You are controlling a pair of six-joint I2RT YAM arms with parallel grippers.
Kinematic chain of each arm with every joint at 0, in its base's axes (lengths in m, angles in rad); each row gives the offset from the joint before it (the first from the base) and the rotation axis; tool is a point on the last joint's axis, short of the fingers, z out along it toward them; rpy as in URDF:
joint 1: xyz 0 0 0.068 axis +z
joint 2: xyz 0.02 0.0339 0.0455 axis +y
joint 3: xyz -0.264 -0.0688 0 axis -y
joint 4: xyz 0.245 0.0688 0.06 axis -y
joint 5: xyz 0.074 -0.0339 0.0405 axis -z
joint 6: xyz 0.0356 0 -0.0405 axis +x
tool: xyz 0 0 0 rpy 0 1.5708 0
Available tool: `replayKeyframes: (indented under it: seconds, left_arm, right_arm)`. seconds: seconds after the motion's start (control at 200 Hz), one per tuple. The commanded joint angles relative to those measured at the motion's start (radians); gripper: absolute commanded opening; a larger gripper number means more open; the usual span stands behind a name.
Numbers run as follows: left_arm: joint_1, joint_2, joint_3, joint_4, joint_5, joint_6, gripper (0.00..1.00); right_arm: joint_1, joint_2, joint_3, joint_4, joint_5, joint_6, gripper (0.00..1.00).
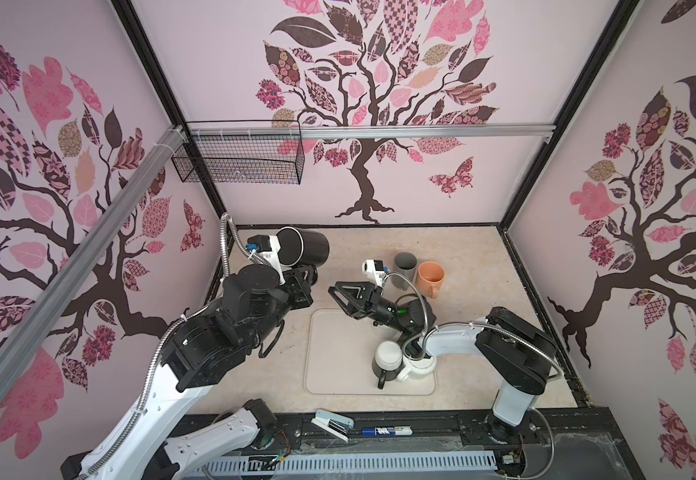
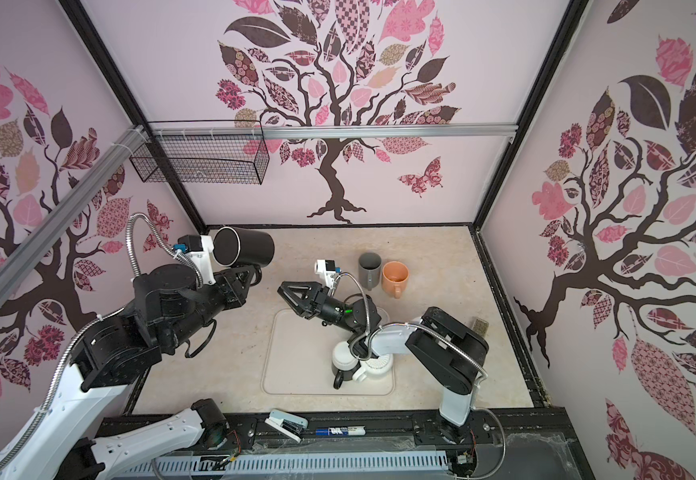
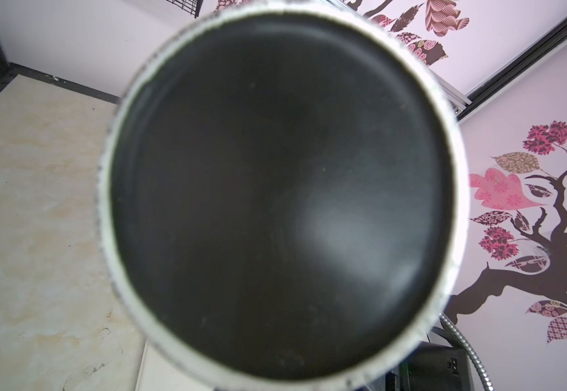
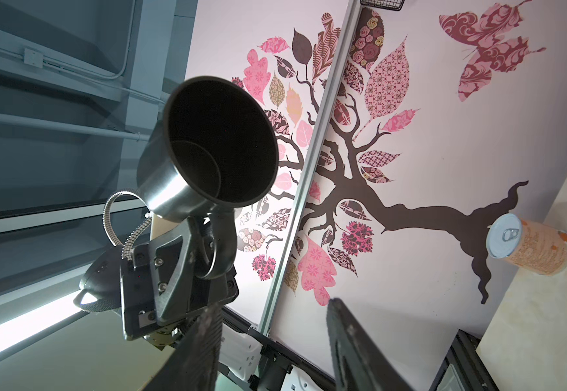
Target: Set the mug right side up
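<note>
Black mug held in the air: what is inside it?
Nothing visible: the right wrist view looks into the black mug and shows bare dark walls and bottom. In both top views only its outside shows.

Mug (image 1: 302,249) far L, above table (image 1: 462,249); mat (image 1: 338,353) centre-front.

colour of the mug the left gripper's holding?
The mug is glossy black; clearest in a top view.

Both top views look steeply down; both wrist views face the mug (image 3: 275,189), left closest.
</note>
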Motion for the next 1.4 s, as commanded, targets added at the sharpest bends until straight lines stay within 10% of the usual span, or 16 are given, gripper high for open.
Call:
replayKeyframes:
  seconds: [0.0,0.575,1.395]
  left_arm:
    - [0.006,-0.023,-0.021,0.122,-0.050,-0.021,0.00]
    - [0.245,-0.034,-0.186,0.334,0.341,-0.148,0.00]
    - [0.251,-0.025,-0.340,0.629,0.524,-0.267,0.00]
  right_arm:
    - [0.000,0.000,0.069,0.136,-0.034,0.057,0.54]
    - [-0.136,-0.037,-0.017,0.136,-0.063,0.128,0.50]
    - [-0.172,-0.166,-0.097,0.136,-0.181,0.163,0.62]
